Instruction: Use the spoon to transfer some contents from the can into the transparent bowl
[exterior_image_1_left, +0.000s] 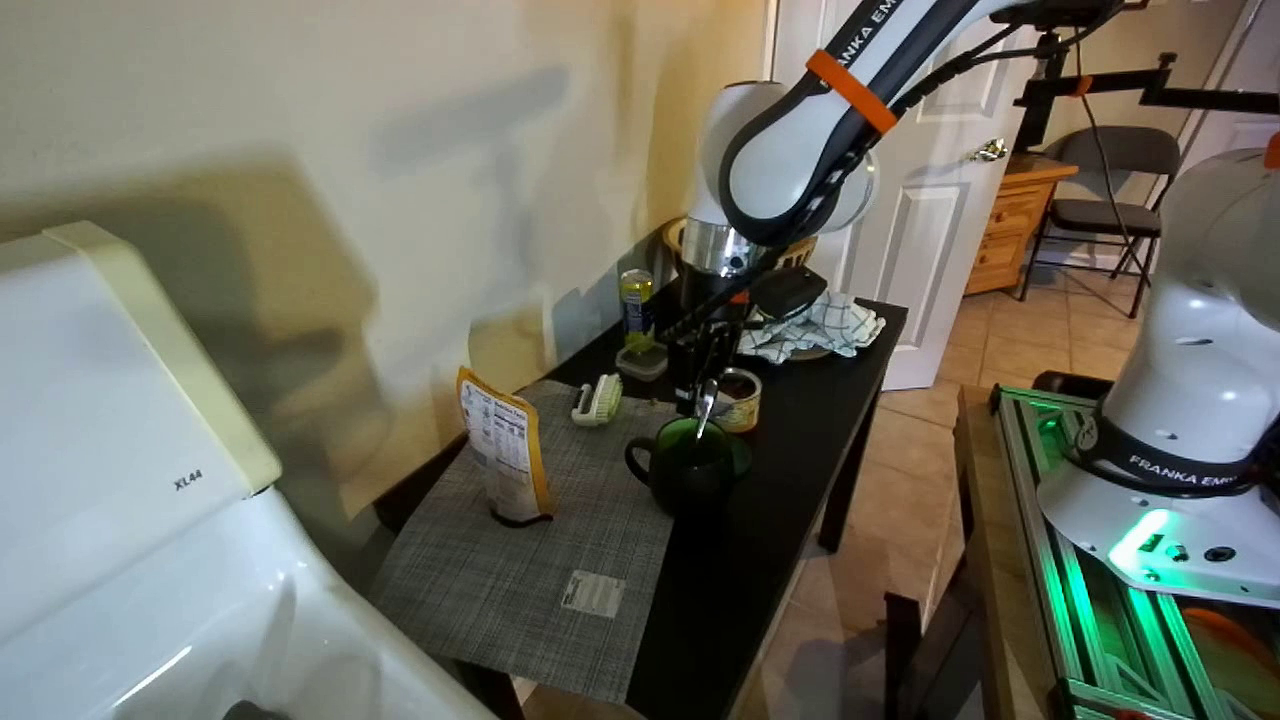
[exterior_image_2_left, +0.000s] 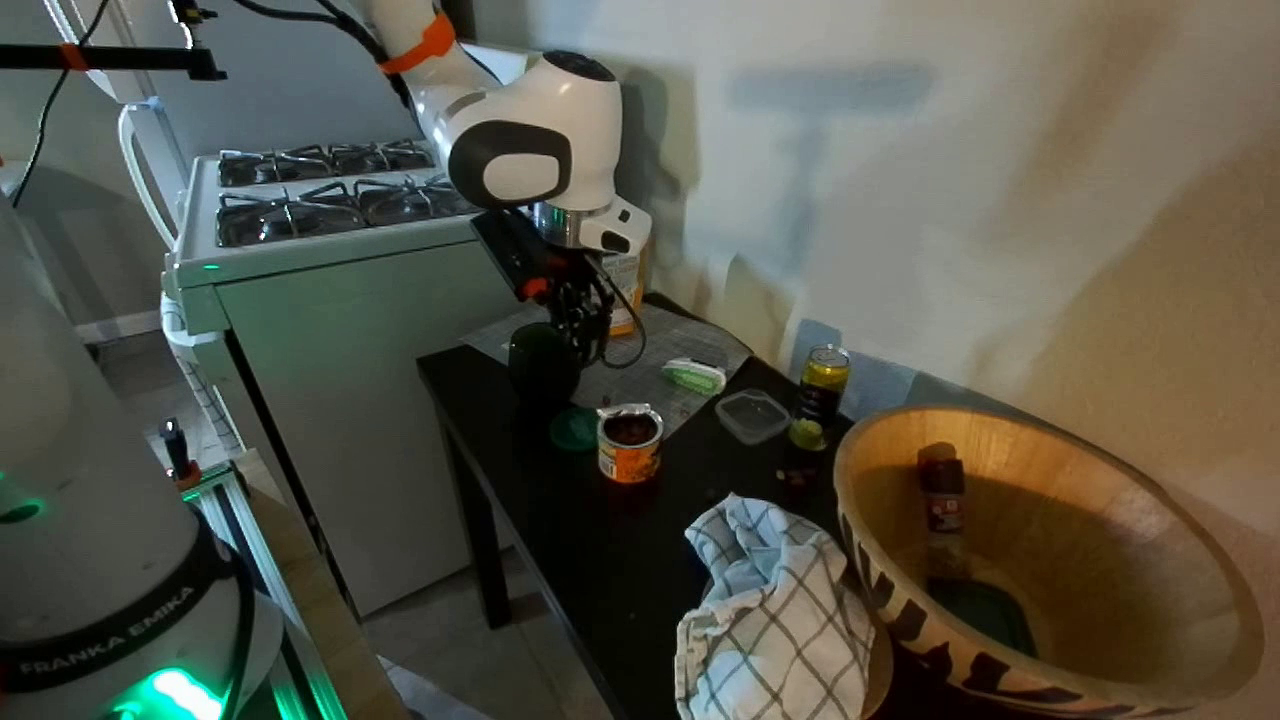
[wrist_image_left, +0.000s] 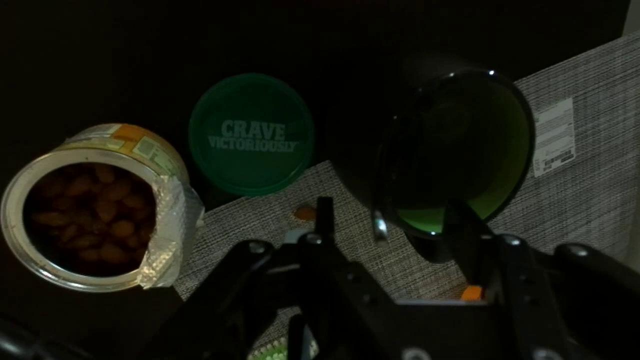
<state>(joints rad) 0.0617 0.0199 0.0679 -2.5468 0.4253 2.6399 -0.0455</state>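
The can (exterior_image_2_left: 630, 460), an orange-labelled tin with peeled foil, holds almonds; it also shows in the wrist view (wrist_image_left: 167, 156) and an exterior view (exterior_image_1_left: 742, 413). The spoon (exterior_image_1_left: 706, 402) leans in the dark green mug (exterior_image_1_left: 690, 478), handle up. In the wrist view the spoon's handle end (wrist_image_left: 381, 229) shows between my fingers, apart from both; the rest is too dark to see. My gripper (wrist_image_left: 390, 212) is open above the mug's near rim. The transparent bowl (exterior_image_2_left: 752, 416), a small shallow clear container, sits behind the can, also seen in an exterior view (exterior_image_1_left: 642, 362); it is outside the wrist view.
A green lid (wrist_image_left: 252, 135) lies between can and mug. A pouch (exterior_image_1_left: 505, 450) stands on the grey mat (exterior_image_1_left: 520, 600). A brush (exterior_image_2_left: 694, 376), yellow drink can (exterior_image_2_left: 822, 385), checked towel (exterior_image_2_left: 775, 620) and large wooden basket (exterior_image_2_left: 1130, 625) are also on the table. A loose almond (wrist_image_left: 305, 213) lies on the mat.
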